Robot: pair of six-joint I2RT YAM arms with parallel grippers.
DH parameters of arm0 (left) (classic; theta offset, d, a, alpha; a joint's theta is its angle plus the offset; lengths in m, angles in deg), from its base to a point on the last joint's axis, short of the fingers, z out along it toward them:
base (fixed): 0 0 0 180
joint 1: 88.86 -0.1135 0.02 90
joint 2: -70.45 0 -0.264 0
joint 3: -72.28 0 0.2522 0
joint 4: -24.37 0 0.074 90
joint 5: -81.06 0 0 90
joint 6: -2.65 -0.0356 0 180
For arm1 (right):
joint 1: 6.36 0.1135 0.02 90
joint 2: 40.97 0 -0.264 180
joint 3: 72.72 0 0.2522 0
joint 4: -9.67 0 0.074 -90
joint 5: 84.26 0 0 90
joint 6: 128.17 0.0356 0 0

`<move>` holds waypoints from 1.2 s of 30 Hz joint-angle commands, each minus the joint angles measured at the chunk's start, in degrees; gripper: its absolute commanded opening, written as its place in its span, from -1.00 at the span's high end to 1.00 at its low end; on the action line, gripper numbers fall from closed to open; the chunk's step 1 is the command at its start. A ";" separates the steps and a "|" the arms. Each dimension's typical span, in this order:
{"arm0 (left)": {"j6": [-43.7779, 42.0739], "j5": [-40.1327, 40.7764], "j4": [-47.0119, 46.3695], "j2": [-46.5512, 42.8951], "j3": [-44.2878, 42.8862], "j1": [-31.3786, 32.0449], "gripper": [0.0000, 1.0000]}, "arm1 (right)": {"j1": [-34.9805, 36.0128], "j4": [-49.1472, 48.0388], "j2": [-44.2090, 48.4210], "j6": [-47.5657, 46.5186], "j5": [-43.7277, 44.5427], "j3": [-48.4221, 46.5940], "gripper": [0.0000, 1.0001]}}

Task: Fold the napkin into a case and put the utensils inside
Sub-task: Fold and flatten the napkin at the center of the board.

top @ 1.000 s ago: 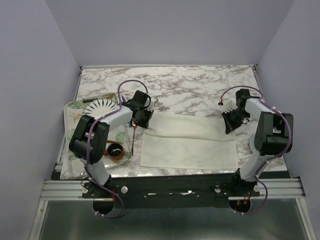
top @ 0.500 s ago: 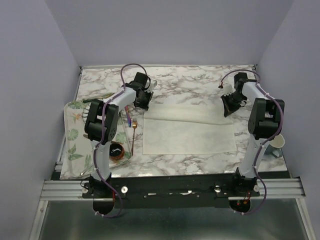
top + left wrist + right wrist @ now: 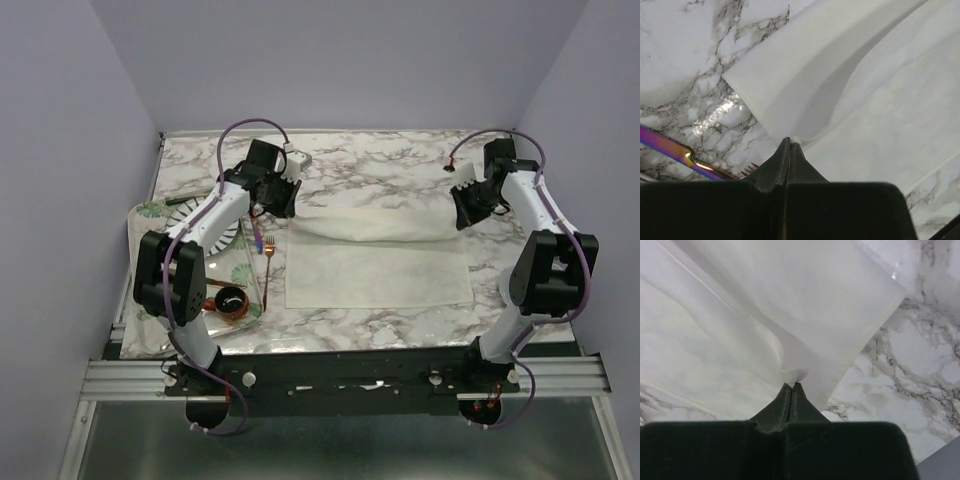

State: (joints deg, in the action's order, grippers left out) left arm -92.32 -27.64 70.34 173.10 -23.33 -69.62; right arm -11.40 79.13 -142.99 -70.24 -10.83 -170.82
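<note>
On the marble tabletop (image 3: 400, 165) seen from above, the napkin (image 3: 378, 272) lies flat, the edge of its folded-over flap held up between the left fingers (image 3: 277, 202) and the right fingers (image 3: 466, 208). Left wrist view: the left fingers (image 3: 774, 169), pressed together, pinch the napkin (image 3: 850, 75) at its edge. Right wrist view: the right fingers (image 3: 774, 412), pressed together, pinch a napkin (image 3: 790, 300) corner.

Bright, even light is given from above. Glare is seen on the glossy grey-veined white marble tabletop (image 3: 715, 112), at the lower left of the left wrist view. A soft shadow is cast beneath the raised fold of the soft cream cloth napkin (image 3: 875, 115).
</note>
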 commanded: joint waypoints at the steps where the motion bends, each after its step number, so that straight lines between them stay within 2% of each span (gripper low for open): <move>1: -2.76 -4.15 1.19 -7.28 8.34 0.09 1.00 | 0.03 1.43 4.36 -5.54 0.84 7.42 0.99; 7: -4.69 -4.59 -1.09 -10.45 18.01 1.75 1.00 | -0.06 -2.79 5.78 -9.14 3.48 14.54 0.98; 10: -6.01 -3.72 -2.67 -10.02 21.01 3.34 1.00 | -0.06 -3.32 4.81 -9.67 3.66 16.04 0.86; 13: -7.68 -2.84 -3.11 -8.52 22.07 4.75 1.00 | -0.06 -1.92 3.14 -10.81 3.83 16.13 0.56; 14: -8.12 -2.66 -3.29 -8.26 22.25 4.92 1.00 | -0.06 -1.65 2.88 -12.03 3.83 16.22 0.35; 15: -8.73 -2.40 -3.20 -7.82 22.25 5.10 0.99 | -0.06 -1.21 2.88 -12.57 4.10 16.48 0.23; 17: -11.36 -2.92 -2.59 -7.56 21.99 5.10 0.80 | -0.06 -0.07 2.79 -14.84 4.10 16.22 -0.09; 21: -15.67 -4.50 -0.75 -7.55 21.03 5.10 0.22 | -0.06 3.18 2.44 -18.10 3.31 14.47 -0.36; 24: -19.54 -5.82 0.66 -7.55 19.88 5.28 -0.05 | 0.03 4.24 1.91 -20.48 2.61 12.80 -0.54; 31: -28.15 -8.10 0.93 -10.18 20.58 5.89 -0.17 | 0.38 4.33 2.61 -26.63 3.39 13.14 -0.57; 34: -32.55 -8.81 -0.30 -12.30 23.12 5.98 -0.18 | 1.17 2.93 4.63 -30.05 4.27 16.56 -0.49; 36: -33.87 -8.55 -0.74 -12.83 23.74 5.98 -0.18 | 2.13 0.39 6.30 -31.55 5.15 20.15 -0.35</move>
State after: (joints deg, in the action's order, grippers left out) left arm -118.79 -33.59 70.43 163.97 -1.58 -63.98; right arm -10.91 81.47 -140.17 -95.69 -7.56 -156.26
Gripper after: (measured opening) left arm 0.590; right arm 0.751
